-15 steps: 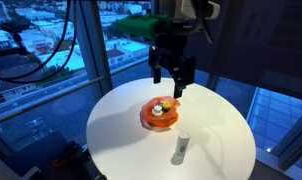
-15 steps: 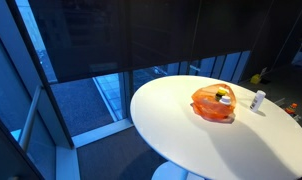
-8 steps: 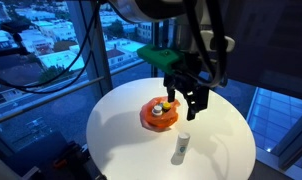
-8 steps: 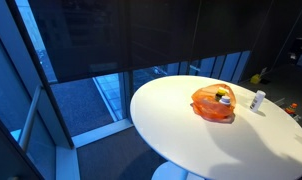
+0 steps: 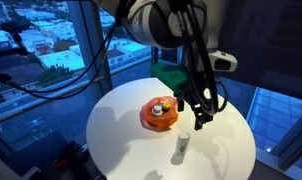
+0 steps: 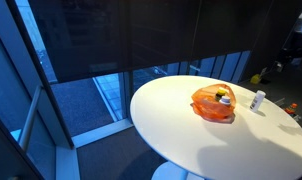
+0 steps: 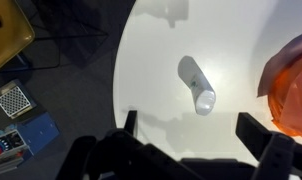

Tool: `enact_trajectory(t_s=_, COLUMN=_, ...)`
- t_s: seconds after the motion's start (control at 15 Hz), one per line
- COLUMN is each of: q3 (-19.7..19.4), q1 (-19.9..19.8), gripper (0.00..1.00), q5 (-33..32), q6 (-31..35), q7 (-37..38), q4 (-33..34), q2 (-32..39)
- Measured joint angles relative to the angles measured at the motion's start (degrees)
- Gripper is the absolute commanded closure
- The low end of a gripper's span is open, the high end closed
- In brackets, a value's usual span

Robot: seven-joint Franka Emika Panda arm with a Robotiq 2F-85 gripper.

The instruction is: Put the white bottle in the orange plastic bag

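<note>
The white bottle (image 5: 179, 148) stands upright near the front edge of the round white table (image 5: 121, 135); it also shows in an exterior view (image 6: 257, 100) and in the wrist view (image 7: 197, 84). The orange plastic bag (image 5: 158, 114) lies near the table's middle with small items in it, and shows in an exterior view (image 6: 212, 103) and at the right edge of the wrist view (image 7: 293, 80). My gripper (image 5: 203, 108) hangs open and empty above the table, nearer the bottle than the bag. In the wrist view its fingers (image 7: 191, 130) spread wide just below the bottle.
The table stands by large windows with a city view. Cables and a stand are at the left (image 5: 21, 50). A yellow item (image 7: 6, 40) and small boxes (image 7: 13, 100) lie on the floor beside the table.
My arm has moved forward and down from above the bag toward the bottle. The bottle and bag have not moved.
</note>
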Motion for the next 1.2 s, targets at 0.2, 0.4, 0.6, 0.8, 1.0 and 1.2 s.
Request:
enact_trajectory(t_s=0.2, q3=0.0, q1=0.0, gripper=0.00, q5=0.0, q6=0.1, q7=1.5, q4=1.0, q2=1.7)
enact_trajectory(t_s=0.4, q3=0.0, q1=0.0, gripper=0.00, q5=0.0, q6=0.1, q7=1.8, q4=1.3, q2=1.8)
enact_trajectory(t_s=0.6, q3=-0.1, q1=0.0, gripper=0.00, q5=0.0, q6=0.1, q7=1.8, q4=1.3, q2=1.8)
enact_trajectory(t_s=0.8, q3=0.0, q1=0.0, gripper=0.00, q5=0.1, q6=0.2, q7=2.2, q4=1.3, q2=2.6)
enact_trajectory(t_s=1.0, q3=0.3, q1=0.1, gripper=0.00, q5=1.3, q6=1.5, q7=2.6, q4=1.5, q2=4.5)
enact_trajectory(t_s=1.2, q3=0.6, q1=0.3, gripper=0.00, q5=3.3, q6=4.6, q7=2.6, q4=1.6, q2=6.7)
